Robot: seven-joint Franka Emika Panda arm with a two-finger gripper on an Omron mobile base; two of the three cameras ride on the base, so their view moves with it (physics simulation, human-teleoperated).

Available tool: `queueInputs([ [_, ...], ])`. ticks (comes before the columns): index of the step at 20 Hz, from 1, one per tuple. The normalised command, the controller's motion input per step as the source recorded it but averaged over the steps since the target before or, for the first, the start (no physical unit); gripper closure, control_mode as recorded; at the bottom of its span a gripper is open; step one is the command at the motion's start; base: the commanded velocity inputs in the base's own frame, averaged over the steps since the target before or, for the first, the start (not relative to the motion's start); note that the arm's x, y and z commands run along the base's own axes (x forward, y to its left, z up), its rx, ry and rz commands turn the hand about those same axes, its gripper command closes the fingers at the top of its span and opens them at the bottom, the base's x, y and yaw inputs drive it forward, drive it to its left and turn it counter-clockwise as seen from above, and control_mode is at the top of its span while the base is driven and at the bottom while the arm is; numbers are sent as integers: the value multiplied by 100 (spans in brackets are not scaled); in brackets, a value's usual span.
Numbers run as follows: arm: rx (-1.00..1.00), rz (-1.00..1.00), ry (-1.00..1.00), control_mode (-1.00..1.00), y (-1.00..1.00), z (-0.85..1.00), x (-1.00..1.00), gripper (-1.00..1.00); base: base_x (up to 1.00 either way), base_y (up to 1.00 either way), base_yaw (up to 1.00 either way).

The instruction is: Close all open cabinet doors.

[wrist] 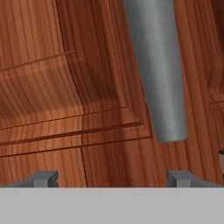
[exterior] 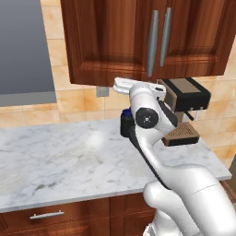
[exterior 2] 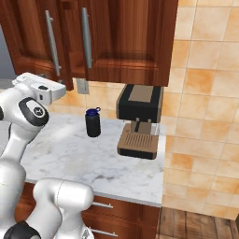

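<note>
The white-and-grey veined marble surface (exterior: pixel 60 161) runs under a pair of tall reddish-brown glossy wooden cabinet doors (exterior: pixel 110 41) with raised panels, hung on the tiled wall above it; in the right base view the left door's edge stands a little forward of its neighbour. Each door carries a long vertical brushed-silver bar handle (exterior: pixel 152 44), the two set side by side near the meeting edges. The white robot arm (exterior: pixel 152 133) bends up toward the doors' lower edge. A black and brown coffee machine (exterior 2: pixel 139 120) stands on the surface beneath the right door, and a small dark cylindrical jar with a blue lid (exterior 2: pixel 93 122) sits just left of it. In the hand view the gripper (wrist: pixel 111 178) is spread wide, holding nothing, close to the door with the handle's lower end just above it.
</note>
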Motion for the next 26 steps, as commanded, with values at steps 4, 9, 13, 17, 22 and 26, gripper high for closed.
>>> queueInputs([
  [4, 0, 23, 0, -100, -11, 0, 42, -100, 0, 0, 0],
  [9, 0, 12, 0, -100, 0, 0, 41, -100, 0, 0, 0],
  [13, 0, 4, 0, -100, 0, 0, 40, -100, 0, 0, 0],
  [17, 0, 1, 0, -100, 0, 4, 37, -100, 0, 0, 0],
  [22, 0, 0, 1, -100, 0, 5, 30, -100, 0, 0, 0],
  [26, 0, 0, 1, -100, 0, 1, 26, -100, 0, 0, 0],
])
